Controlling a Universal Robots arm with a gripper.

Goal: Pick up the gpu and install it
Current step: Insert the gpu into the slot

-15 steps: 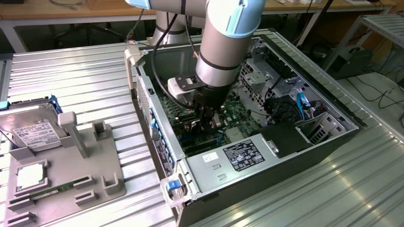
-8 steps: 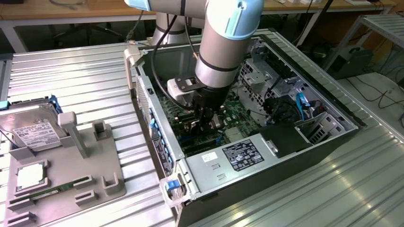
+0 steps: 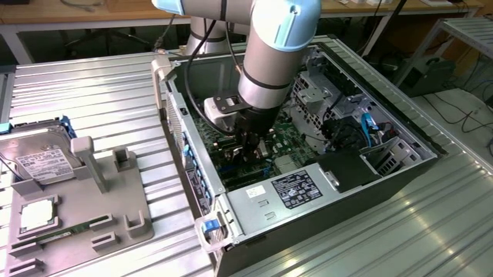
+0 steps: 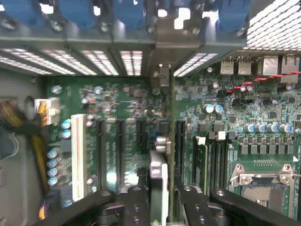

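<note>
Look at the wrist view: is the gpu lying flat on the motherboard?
No. The gpu stands on edge between the hand's fingers, held upright over the motherboard beside its black slots.

The robot arm [image 3: 269, 63] is a fat silver tube with light blue caps, a black ring, a black cable, and black jaws with round screws.

Bright overhead light glared off the ribbed metal table [image 3: 92, 104]. The computer case [image 3: 400, 173] interior lay in shadow. Both views were soft; the vent slots [image 4: 94, 61] blew out white.
</note>
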